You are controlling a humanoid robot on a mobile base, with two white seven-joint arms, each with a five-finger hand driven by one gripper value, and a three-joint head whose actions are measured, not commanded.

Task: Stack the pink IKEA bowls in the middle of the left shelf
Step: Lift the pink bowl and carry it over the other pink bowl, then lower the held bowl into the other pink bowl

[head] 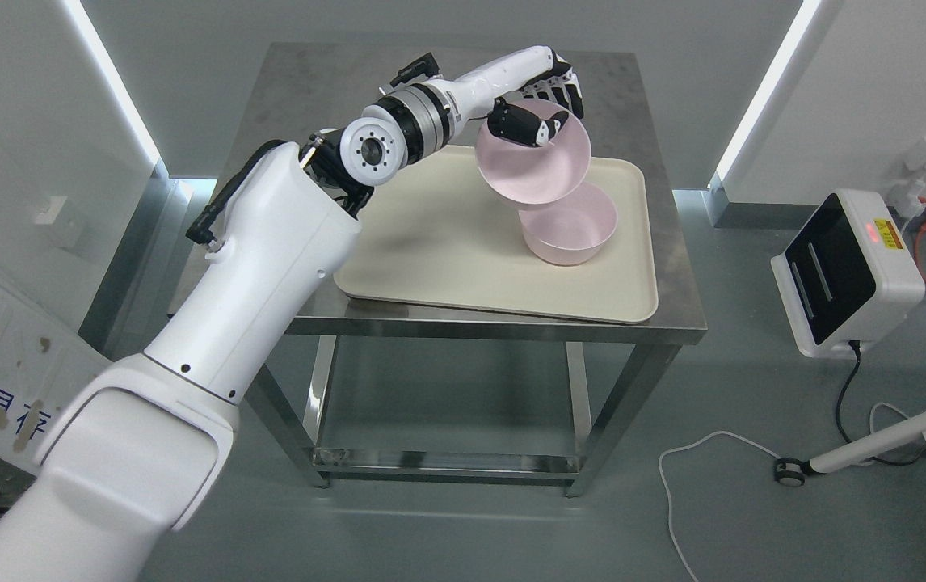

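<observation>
My left hand (542,105) reaches over the far side of the steel table (447,89) and is shut on the rim of a pink bowl (534,166), thumb inside, fingers behind. That bowl hangs tilted in the air, its opening facing me. Just below it a second pink bowl (570,233) sits upright on the right half of a cream tray (447,242). The held bowl overlaps the lower bowl's far rim in the picture; I cannot tell whether they touch. The right arm does not show.
The tray covers part of the tabletop, with a lower steel shelf (439,461) beneath. A white box-shaped device (847,271) stands on the floor at right, with cables (697,453) and a white wheeled leg (875,444) nearby. A wall panel lies at left.
</observation>
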